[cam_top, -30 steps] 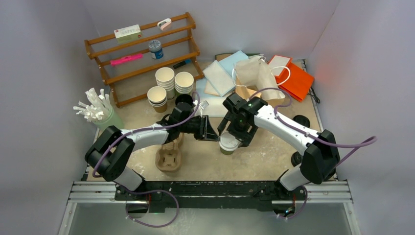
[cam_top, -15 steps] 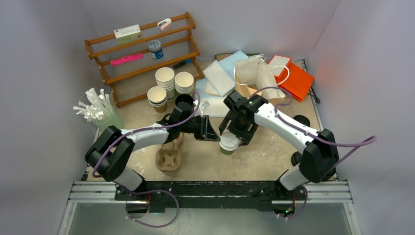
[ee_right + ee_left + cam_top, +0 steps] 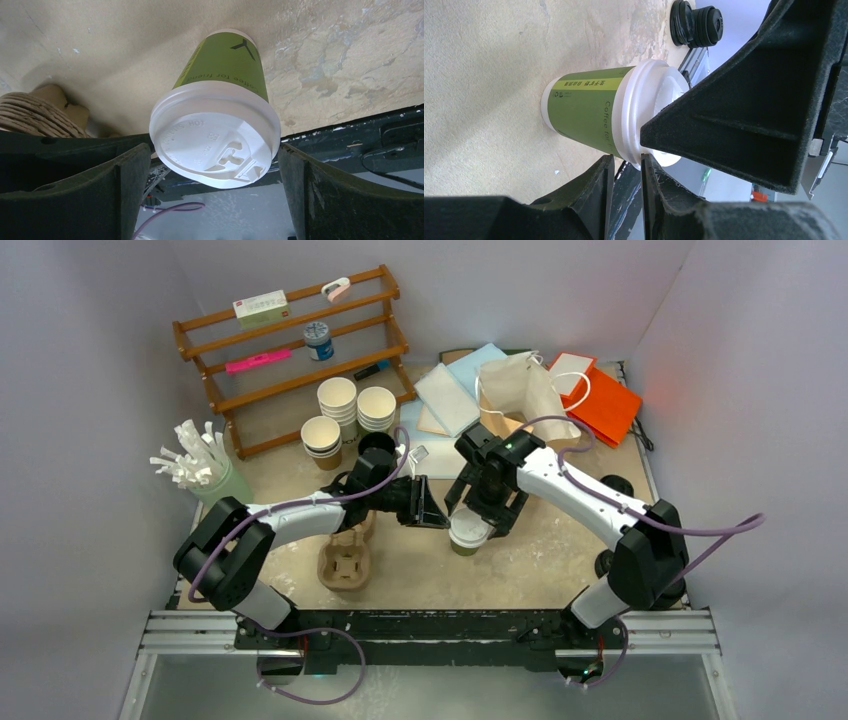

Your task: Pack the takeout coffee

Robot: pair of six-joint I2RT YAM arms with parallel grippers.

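Robot lab booth, plain white walls (image 3: 85,390), aluminium mounting rail (image 3: 430,625), wooden prop rack (image 3: 290,375)

I count one lidded green cup (image 3: 468,532), three stacks of paper cups (image 3: 337,398) at eleven o'clock, one stack of pulp trays (image 3: 345,565), one wooden rack (image 3: 300,377).

The top external camera sits high above the near edge, looking down over the whole tabletop (image 3: 530,565); each wrist camera looks out close between its own jaws, the left from beside the green cup (image 3: 581,112), the right from above its lid (image 3: 215,145); all three share that cup.
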